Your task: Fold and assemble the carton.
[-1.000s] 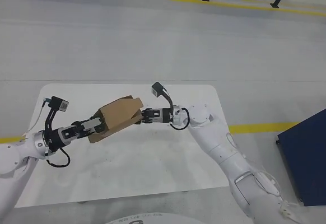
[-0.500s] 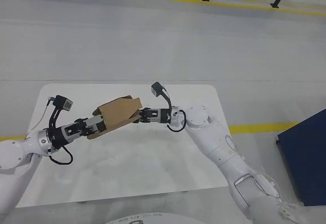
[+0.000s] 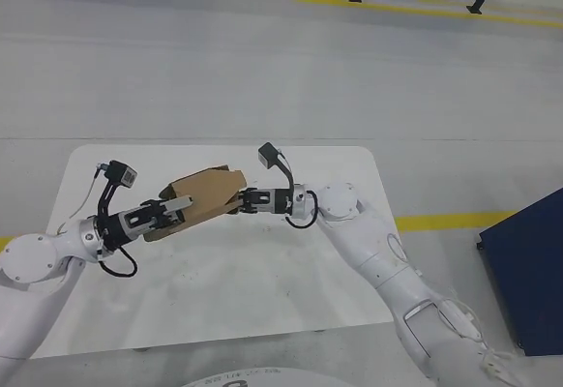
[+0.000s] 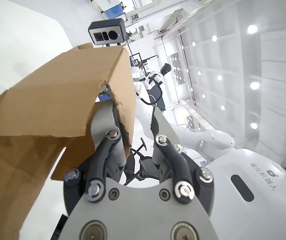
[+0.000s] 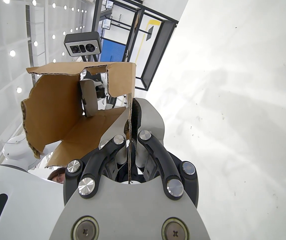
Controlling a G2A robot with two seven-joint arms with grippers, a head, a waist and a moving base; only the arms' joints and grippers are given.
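A brown cardboard carton is held off the white table between my two arms. Its flaps are loose and one end is open. My right gripper is shut on the edge of one carton wall, which is pinched between its fingers. My left gripper is at the opposite end and stands open. One carton panel runs down between its spread fingers, and one finger lies against the inside of that panel.
The table has rounded corners, with bare surface in front of the carton and to both sides. A dark blue container stands on the floor off to the right, beyond a yellow floor line.
My left wrist has shifted right, toward the carton. The carton has moved slightly left and back and lies flatter. The right arm has followed a little to the left.
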